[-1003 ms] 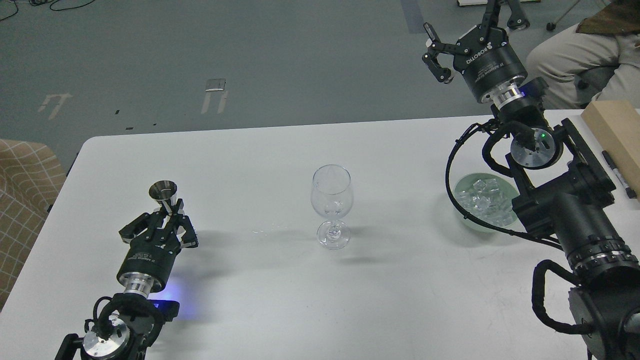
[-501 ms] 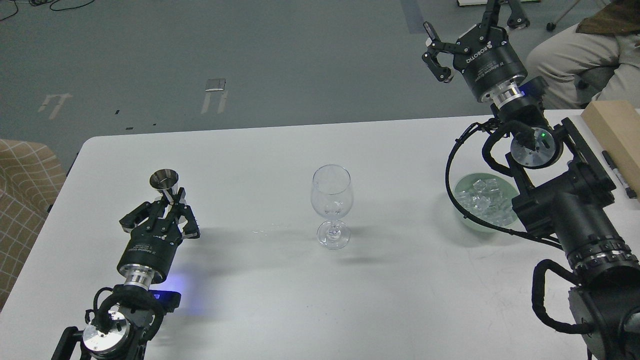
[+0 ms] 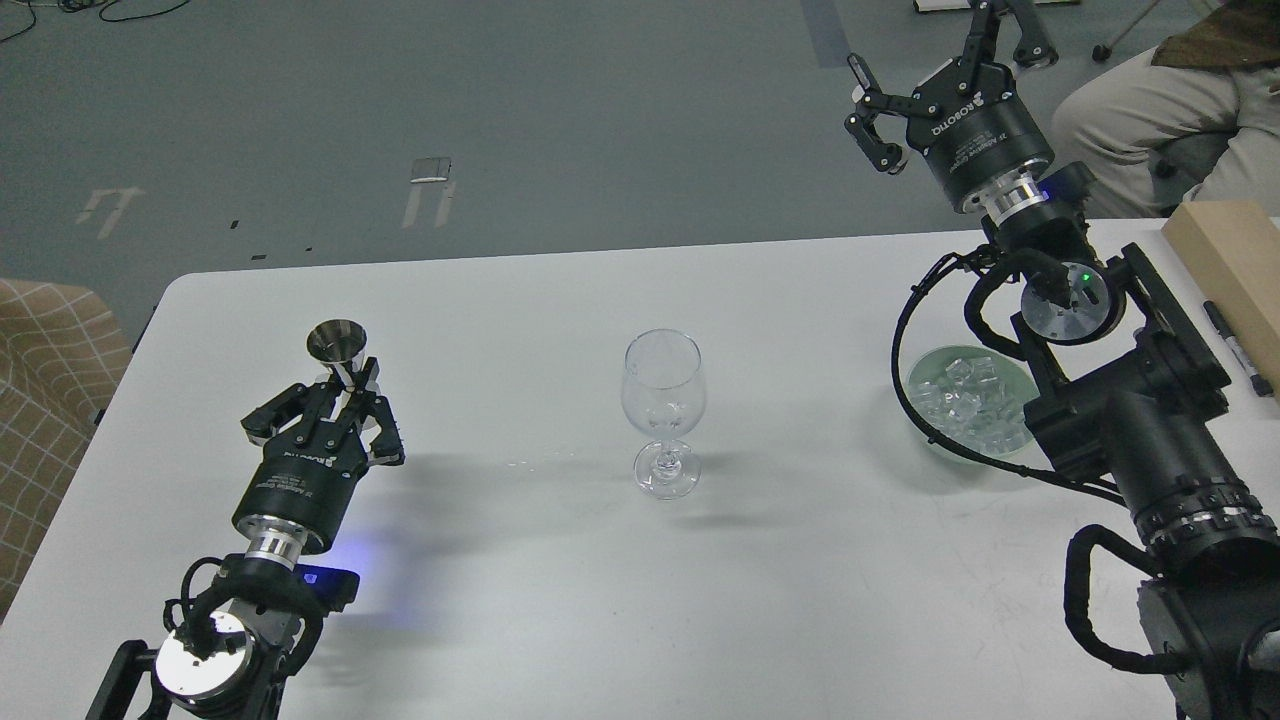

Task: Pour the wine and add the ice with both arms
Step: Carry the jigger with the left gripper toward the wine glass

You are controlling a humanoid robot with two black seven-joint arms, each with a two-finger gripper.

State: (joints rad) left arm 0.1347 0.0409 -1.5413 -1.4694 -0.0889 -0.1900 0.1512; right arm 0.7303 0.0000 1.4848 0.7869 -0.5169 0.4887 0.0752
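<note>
An empty-looking clear wine glass (image 3: 663,400) stands upright mid-table. My left gripper (image 3: 345,392) is shut on the stem of a small steel cup (image 3: 336,343), held upright to the left of the glass and well apart from it. No wine can be made out in the cup or the glass. The ice (image 3: 962,397), a heap of clear cubes, lies in a pale green bowl (image 3: 928,437) at the right, partly hidden by my right arm. My right gripper (image 3: 945,55) is open and empty, raised beyond the table's far edge, above the bowl.
A few clear droplets (image 3: 525,463) lie on the white table (image 3: 800,590) left of the glass. A wooden block (image 3: 1225,250) and a black pen (image 3: 1236,347) lie at the right edge. A seated person (image 3: 1150,110) is behind the right corner.
My left gripper has moved the steel cup up and a little away from me. My right gripper has shifted slightly downward and stays open.
</note>
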